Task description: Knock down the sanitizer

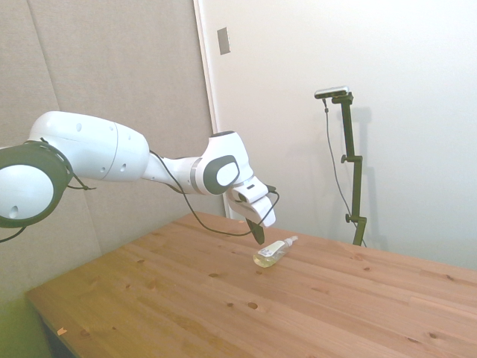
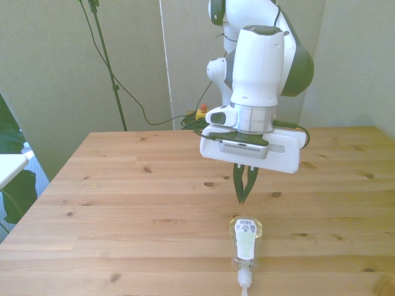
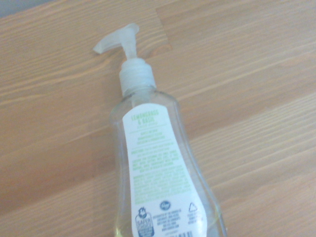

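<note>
The sanitizer (image 2: 245, 245) is a small clear pump bottle with yellowish liquid and a white label. It lies flat on its side on the wooden table (image 2: 123, 203), pump nozzle pointing toward the table's near edge in the front view. In the side view the sanitizer (image 1: 273, 252) lies just past my fingertips. My gripper (image 2: 244, 196) hangs point-down a little above the table, just behind the bottle's base, shut with nothing in it. The gripper (image 1: 258, 235) does not touch the bottle. The wrist view shows the sanitizer (image 3: 158, 173) lying label-up on the wood.
A wall stands beyond the table's far side in the side view. In the front view a green plant (image 2: 12, 185) and a white surface (image 2: 9, 166) sit off the table's left edge. Cables (image 2: 179, 117) hang in front of the wall behind the table.
</note>
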You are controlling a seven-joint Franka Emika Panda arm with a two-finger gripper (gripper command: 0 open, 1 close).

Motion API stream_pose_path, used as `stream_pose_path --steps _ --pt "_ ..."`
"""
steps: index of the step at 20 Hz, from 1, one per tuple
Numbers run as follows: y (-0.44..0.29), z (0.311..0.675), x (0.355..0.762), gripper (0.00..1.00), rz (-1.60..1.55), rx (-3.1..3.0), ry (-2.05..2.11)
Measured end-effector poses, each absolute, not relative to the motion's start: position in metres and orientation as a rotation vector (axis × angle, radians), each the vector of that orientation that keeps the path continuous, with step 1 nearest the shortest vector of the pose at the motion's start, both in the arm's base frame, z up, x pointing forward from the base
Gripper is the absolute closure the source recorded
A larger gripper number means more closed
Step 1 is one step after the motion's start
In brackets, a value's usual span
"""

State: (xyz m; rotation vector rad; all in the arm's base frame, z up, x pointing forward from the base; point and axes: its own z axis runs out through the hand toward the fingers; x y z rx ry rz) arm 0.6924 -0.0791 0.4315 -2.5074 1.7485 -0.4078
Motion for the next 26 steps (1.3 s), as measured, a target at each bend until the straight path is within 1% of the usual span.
stream_pose_path --steps 9,10,19,26 --pt "-0.091 0.435 0.713 1.0 -0.463 -2.461 1.784" --pt "-0.091 0.434 0.714 0.0 -0.466 -2.457 1.787" --pt "-0.088 0.43 0.714 0.0 -0.451 -2.452 1.791" --pt "-0.076 0.431 0.691 0.0 -0.41 -2.475 1.765"
